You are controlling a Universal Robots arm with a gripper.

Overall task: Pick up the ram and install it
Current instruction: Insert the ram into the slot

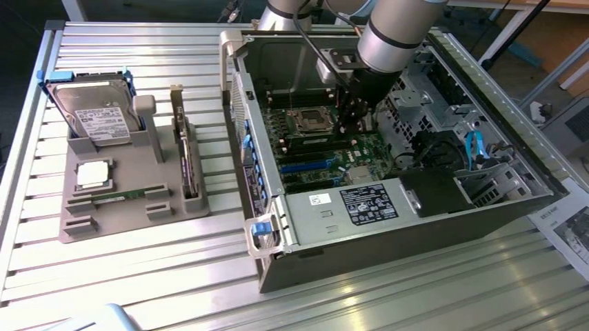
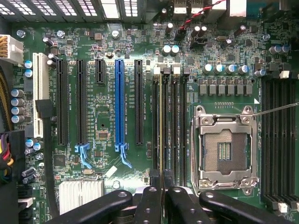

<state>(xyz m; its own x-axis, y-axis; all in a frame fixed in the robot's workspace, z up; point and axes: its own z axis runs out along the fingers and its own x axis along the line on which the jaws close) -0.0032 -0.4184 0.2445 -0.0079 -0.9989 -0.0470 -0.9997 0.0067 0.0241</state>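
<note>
Lying open on the slatted metal surface (image 1: 138, 289): a computer case (image 1: 368, 258), with a green motherboard (image 2: 103, 93) inside. Down in the case, the pincer (image 2: 161, 186), closed tight on the ram (image 2: 161, 121). Seen from its thin edge only, as a pale yellow line along one of the long black memory slots (image 2: 175, 121), just beside the processor socket (image 2: 225, 149). Hard to say if pushed all the way in or just resting on top. One end tucked away between the black fingers (image 2: 148, 200); chips on its flat sides out of sight. On the exterior view's left, a gray tray (image 1: 110, 231), well apart from the case. In the tray: a hard drive (image 1: 96, 117) standing up, a square silver processor chip (image 1: 94, 174) lying flat, a second ram stick (image 1: 120, 198) lying in its groove, and a dark expansion card (image 1: 187, 162) standing on its edge. Robot arm (image 1: 396, 34) cut off at the top of that view, blocking the spot below it.
</note>
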